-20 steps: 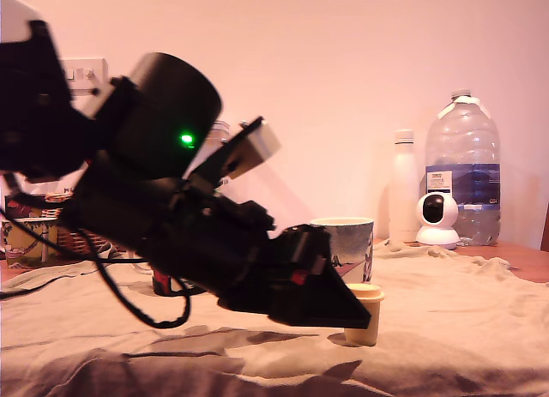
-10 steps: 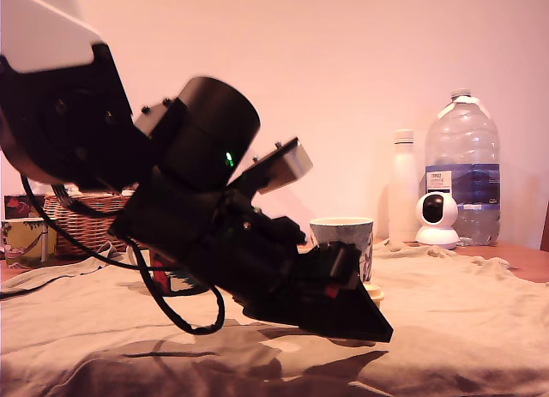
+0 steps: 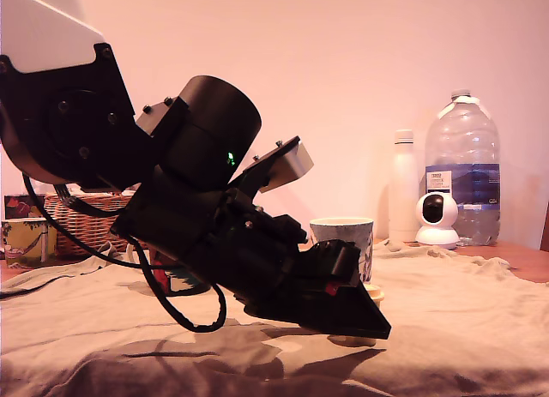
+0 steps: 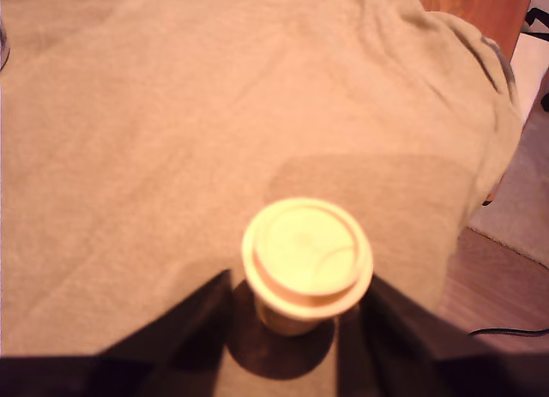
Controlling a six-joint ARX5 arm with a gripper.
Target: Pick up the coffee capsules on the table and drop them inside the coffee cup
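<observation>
Jaws spread wide, one on each side of the cream capsule [image 4: 307,261] — not yet clenched.

In the wrist view the gripper [image 4: 296,315] straddles the upright pod with a gap on both sides; it stands on the beige cloth [image 4: 154,157], toward the cloth edge that drops off the tabletop. In the exterior view the gripper [image 3: 364,324] hides all but the capsule's rim [image 3: 374,290], and the coffee cup [image 3: 343,238] stands just behind it. By my reading nothing has been delivered — the grasp, lift and drop remain. No dark capsule is clearly visible.
</observation>
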